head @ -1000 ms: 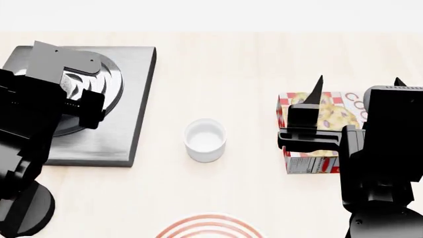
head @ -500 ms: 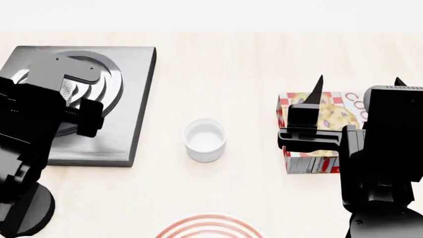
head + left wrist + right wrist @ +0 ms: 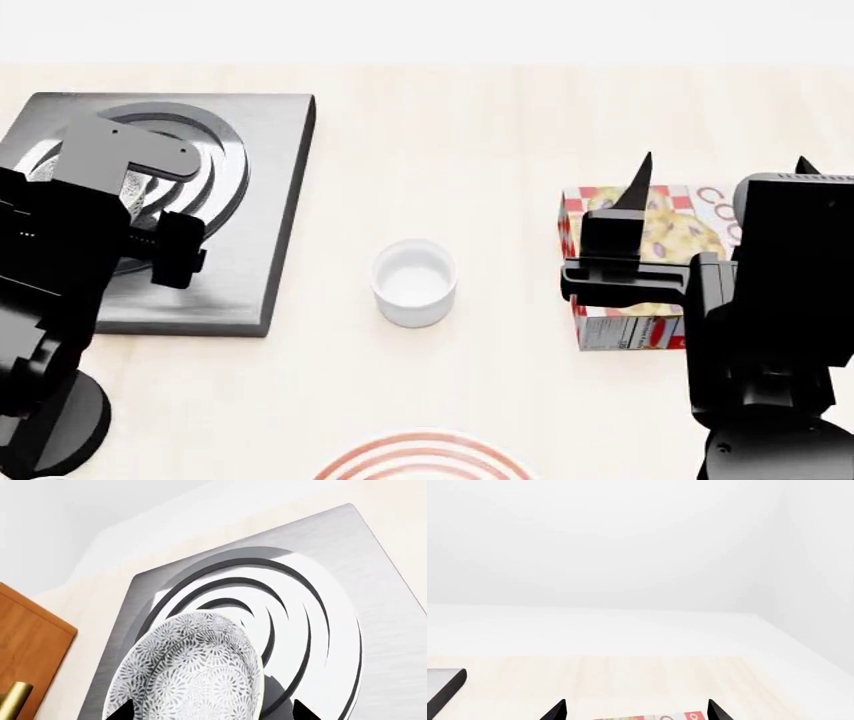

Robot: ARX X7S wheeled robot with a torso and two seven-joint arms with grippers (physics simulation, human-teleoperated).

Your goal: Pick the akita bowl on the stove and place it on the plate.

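The akita bowl (image 3: 193, 675), white with a grey floral pattern, sits on the ring burner of the stove (image 3: 387, 645). My left gripper (image 3: 213, 712) is open. One fingertip shows over the bowl's patterned side and the other beyond its rim, over the burner. In the head view my left arm hides most of the bowl (image 3: 134, 188) on the stove (image 3: 267, 200). The plate (image 3: 424, 458), with red rings, shows only as an arc at the near edge. My right gripper (image 3: 636, 711) hangs open and empty above a cookie box (image 3: 654, 240).
A plain white cup (image 3: 414, 282) stands between the stove and the cookie box. A wooden cabinet (image 3: 27, 645) with a brass handle sits beside the table near the stove. The light wood tabletop (image 3: 467, 130) stretches back to a white wall.
My left gripper has shifted slightly nearer and to the left over the burner, closing in on the bowl. The right arm, cup and box have not moved.
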